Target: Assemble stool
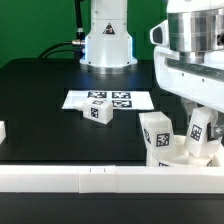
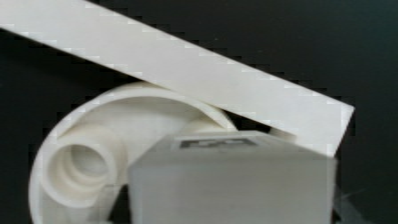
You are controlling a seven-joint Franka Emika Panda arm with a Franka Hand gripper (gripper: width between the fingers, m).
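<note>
The round white stool seat (image 2: pixel 98 140) lies against the white rail at the exterior view's front right (image 1: pixel 185 152). One tagged leg (image 1: pixel 157 136) stands upright in it. A second leg (image 1: pixel 197 128) stands in the seat under my gripper (image 1: pixel 198 118), which comes down over it and looks shut on it. In the wrist view this leg (image 2: pixel 231 185) fills the space between the jaws, and the fingers themselves are hidden. A third leg (image 1: pixel 97 112) lies loose on the table near the middle.
The marker board (image 1: pixel 110 98) lies flat behind the loose leg. The long white rail (image 1: pixel 90 178) runs along the front edge and shows as a slanted bar in the wrist view (image 2: pixel 196 65). The robot base (image 1: pixel 107 40) stands at the back.
</note>
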